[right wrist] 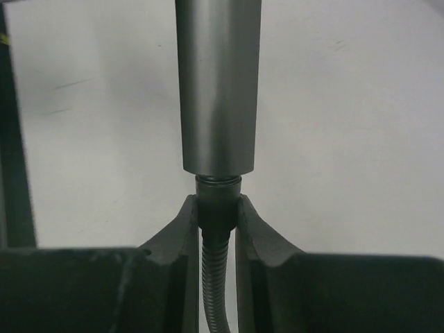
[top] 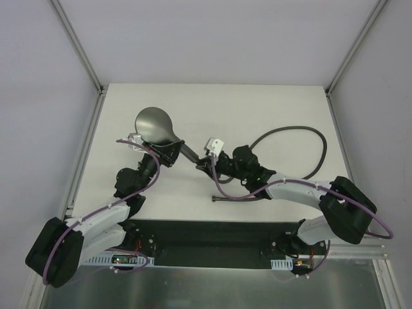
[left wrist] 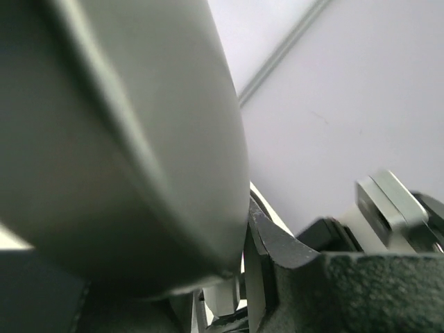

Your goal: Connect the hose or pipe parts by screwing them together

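The grey shower head point(top: 153, 123) is held above the table, its round face at the back left and its handle point(top: 188, 152) pointing right. My left gripper point(top: 167, 153) is shut on its neck; in the left wrist view the head point(left wrist: 125, 139) fills the left half of the frame, with one finger point(left wrist: 277, 253) pressed against it. My right gripper point(right wrist: 216, 208) is shut on the dark end fitting point(right wrist: 218, 201) of the hose point(right wrist: 215, 277). That fitting butts against the end of the handle point(right wrist: 218, 83). The hose point(top: 302, 131) loops away to the right.
The hose's other end point(top: 219, 198) lies on the white table point(top: 257, 103) near the black base plate point(top: 206, 235). Grey walls with metal frame rails point(top: 80, 45) enclose the table on the left, back and right.
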Tool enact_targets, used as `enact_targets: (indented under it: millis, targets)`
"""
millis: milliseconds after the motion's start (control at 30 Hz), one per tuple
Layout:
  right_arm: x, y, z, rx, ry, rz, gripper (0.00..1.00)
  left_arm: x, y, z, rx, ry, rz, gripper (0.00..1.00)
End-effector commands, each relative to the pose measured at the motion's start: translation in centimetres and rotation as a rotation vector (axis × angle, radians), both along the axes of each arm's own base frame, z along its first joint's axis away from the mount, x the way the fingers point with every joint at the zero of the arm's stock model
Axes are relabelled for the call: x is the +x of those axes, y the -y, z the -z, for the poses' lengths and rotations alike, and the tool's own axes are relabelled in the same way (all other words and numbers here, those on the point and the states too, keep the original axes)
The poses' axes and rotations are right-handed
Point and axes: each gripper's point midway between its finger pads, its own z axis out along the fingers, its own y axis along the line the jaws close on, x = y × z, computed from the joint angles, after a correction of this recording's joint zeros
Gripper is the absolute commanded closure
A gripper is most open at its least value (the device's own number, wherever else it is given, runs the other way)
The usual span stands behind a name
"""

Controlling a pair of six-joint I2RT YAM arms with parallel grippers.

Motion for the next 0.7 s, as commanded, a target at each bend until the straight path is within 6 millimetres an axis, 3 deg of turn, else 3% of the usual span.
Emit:
enact_targets:
  millis: [0,133,200,233,267,333,367,400,433,467,533,567,633,667]
  targets:
    - [-4.2,-1.1,-5.1,0.314,-0.211,-0.37,0.99,-4.5,3.1,-4.8,0.007,0.35,0.239,1.0]
    - [-3.4,0.4,-5.3,0.344,-0.267,-0.406,0.99,-3.9,3.5,-4.8,0.001,0.373,0.238,1.0]
    - [-3.3,1.0,-4.9,0.34,-0.278,-0.386,0.9,-3.2,3.5,-4.8,0.019,0.372,0.21,1.0]
    - [-3.4,1.2,-4.5,0.329,-0.284,-0.372,0.83,-2.7,3.3,-4.8,0.019,0.362,0.185,1.0]
    - [-3.2,1.7,-4.4,0.327,-0.278,-0.333,0.61,-2.3,3.3,-4.7,0.033,0.342,0.175,1.0]
    - [-2.7,2.2,-3.5,0.294,-0.273,-0.262,0.43,-1.3,3.3,-4.3,0.069,0.303,0.146,1.0]
    - [-1.9,2.8,-3.9,0.296,-0.235,-0.186,0.26,-1.1,3.1,-5.4,0.07,0.312,0.13,1.0]
    - [-1.6,3.3,-3.3,0.265,-0.197,-0.146,0.2,-0.4,3.3,-4.2,0.108,0.259,0.122,1.0]
    - [-1.9,3.5,-2.4,0.224,-0.197,-0.115,0.17,-0.4,3.1,-4.9,0.106,0.262,0.11,1.0]
    - [-1.0,4.2,-2.9,0.218,-0.152,-0.033,0.14,0.1,2.7,-4.9,0.107,0.243,0.078,1.0]
    - [-1.3,4.5,-2.4,0.157,-0.093,0.015,0.12,0.4,2.3,-4.6,0.116,0.203,0.056,1.0]
    - [-0.2,5.3,-3.1,0.149,-0.042,0.116,0.11,0.8,1.9,-4.8,0.104,0.183,0.027,1.0]
    - [-0.7,5.1,-3.5,0.089,0.045,0.155,0.11,1.2,1.4,-4.6,0.08,0.112,0.004,1.0]
    - [0.2,5.9,-3.8,0.061,0.087,0.247,0.11,1.6,0.9,-4.5,0.066,0.083,-0.031,1.0]
